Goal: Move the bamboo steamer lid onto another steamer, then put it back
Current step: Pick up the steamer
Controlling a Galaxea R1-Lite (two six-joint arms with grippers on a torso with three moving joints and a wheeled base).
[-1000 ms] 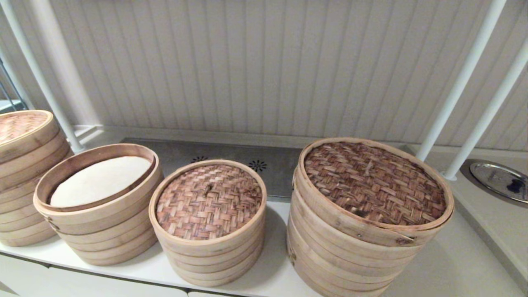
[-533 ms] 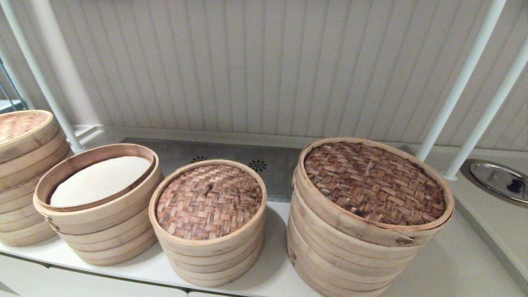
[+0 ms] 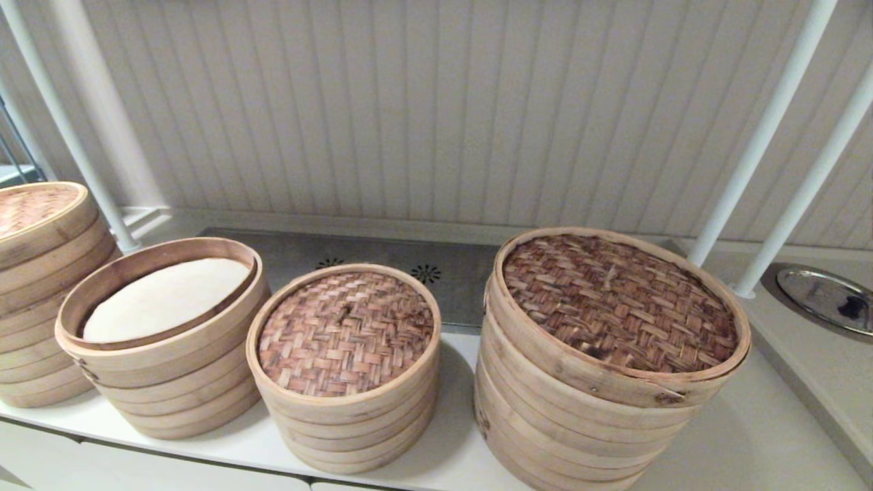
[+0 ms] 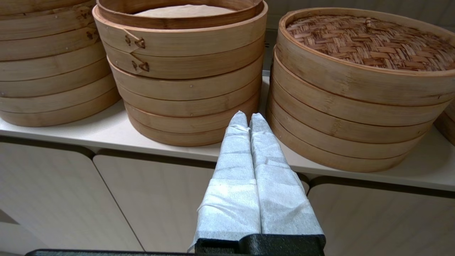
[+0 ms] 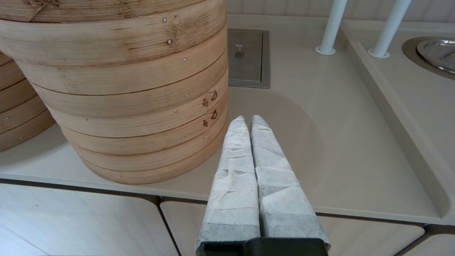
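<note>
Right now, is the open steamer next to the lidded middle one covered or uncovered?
Uncovered. The open steamer has no lid: its dark inner rim and white cloth liner show. The bamboo steamer lid sits on the neighbouring stack.

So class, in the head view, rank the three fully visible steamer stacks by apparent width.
1. Dark-lidded stack.
2 and 3. Open stack and the stack under the bamboo steamer lid: too alike to rank.

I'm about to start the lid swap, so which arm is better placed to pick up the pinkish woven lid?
Probably the left. The left hand, shut, hangs before the counter edge facing the gap between the open steamer and the stack carrying the bamboo steamer lid. The right hand, also shut, sits beside the biggest stack, farther off.
</note>
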